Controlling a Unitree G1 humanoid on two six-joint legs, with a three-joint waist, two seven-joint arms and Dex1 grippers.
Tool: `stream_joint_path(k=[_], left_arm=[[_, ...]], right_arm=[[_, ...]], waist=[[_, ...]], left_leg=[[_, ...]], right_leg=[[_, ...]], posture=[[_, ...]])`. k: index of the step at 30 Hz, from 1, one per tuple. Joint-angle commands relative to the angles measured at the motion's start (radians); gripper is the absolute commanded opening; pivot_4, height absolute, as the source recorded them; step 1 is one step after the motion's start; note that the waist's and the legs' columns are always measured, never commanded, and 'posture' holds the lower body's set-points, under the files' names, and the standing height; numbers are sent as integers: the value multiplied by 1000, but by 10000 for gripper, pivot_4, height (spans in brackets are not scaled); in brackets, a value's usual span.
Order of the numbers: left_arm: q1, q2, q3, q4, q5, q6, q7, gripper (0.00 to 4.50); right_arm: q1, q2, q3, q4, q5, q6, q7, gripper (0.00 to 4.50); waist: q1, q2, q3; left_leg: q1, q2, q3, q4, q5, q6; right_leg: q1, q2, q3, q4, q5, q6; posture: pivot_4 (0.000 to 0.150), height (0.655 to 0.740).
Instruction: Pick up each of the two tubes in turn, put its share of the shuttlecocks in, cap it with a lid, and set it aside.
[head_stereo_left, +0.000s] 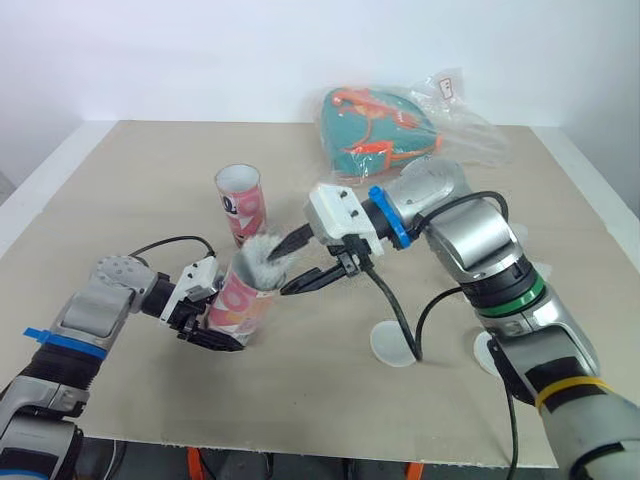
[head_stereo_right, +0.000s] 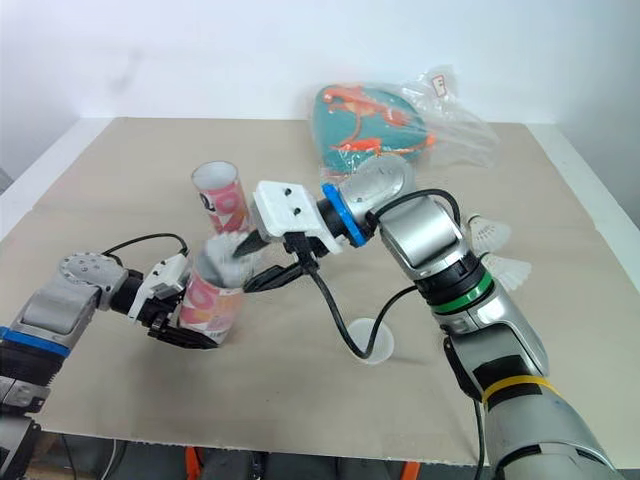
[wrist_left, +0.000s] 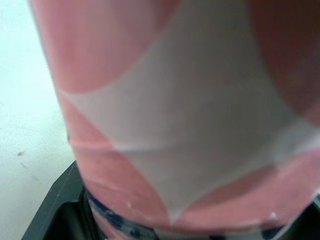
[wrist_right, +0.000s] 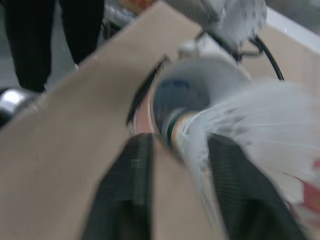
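**A:** Nearest first. What has the left pincer (head_stereo_left: 212, 335) got?

**B:** It is clamped round the bottom end of the held tube (head_stereo_left: 240, 305), which leans low over the bench (head_stereo_left: 130, 180) with its mouth tipped up towards the right pincer (head_stereo_left: 280, 275).

**A:** And that one?

**B:** Its fingers stand apart. The shuttlecock (head_stereo_left: 258, 252) sits just ahead of their tips, in the tube's mouth, cork pointing in. From the wrist, the feathers brush one finger with a gap at the other, so I judge it loose, not pinched.

**A:** So how to finish this step well?

**B:** Push along the tube's own line, gently and on the feather rim, so the skirt doesn't crumple or jam on the lip. The left pincer should hold the tilt steady; any twist and the shuttlecock could tip out.

**A:** Further off?

**B:** Beyond the right pincer stands the second tube (head_stereo_left: 240, 205), upright. Behind that pincer, under its arm, a lid (head_stereo_right: 370, 340) lies flat. The spare shuttlecocks (head_stereo_right: 490, 232) are out past its elbow, and a bag (head_stereo_left: 385, 130) is farthest.
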Motion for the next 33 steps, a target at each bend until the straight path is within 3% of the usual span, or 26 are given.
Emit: stream_joint_path(k=[1,6,11,15,21,27,33], left_arm=[[22,-22,-73,11,23,0,2,30357],[25,-24,-74,7,20,0,2,30357],[46,-24,-66,-8,17,3,3,30357],[59,-13,-73,-10,12,-3,2,30357],[-6,2,-135,51,-9,-37,2,30357],[-61,-3,-192,109,-28,-75,2,30357],[-92,-14,-226,146,-38,-102,2,30357]], right_arm=[[-24,-22,-116,-52,108,72,15,25256],[106,-146,-299,-170,214,196,-75,25256],[454,-289,-575,-348,255,316,-279,25256],[823,-298,-821,-487,269,335,-382,25256],[1231,-210,-1090,-575,328,335,-442,25256],[1379,-192,-1118,-529,299,270,-478,25256],[1317,-189,-1032,-421,214,191,-598,25256]], waist=[[0,0,0],[4,-1,0],[16,-2,0],[15,0,-1],[23,-1,-1],[15,-1,-1],[19,-1,-1]], left_leg=[[0,0,0,0,0,0],[0,0,-1,0,0,0],[-2,-1,-1,-1,0,0],[0,0,1,-3,0,0],[0,-1,0,-3,-1,1],[3,-1,3,-2,2,3],[2,-1,5,0,3,4]], right_leg=[[0,0,0,0,0,0],[1,0,-1,0,0,0],[1,-1,-2,-2,-1,0],[-1,0,1,-1,-1,-1],[1,0,1,-1,-3,0],[3,0,4,-2,-4,7],[3,0,8,-2,-4,4]], posture=[[1500,7400],[1500,7400],[1500,7400],[1500,7400],[1500,7400],[1500,7400],[1500,7400]])
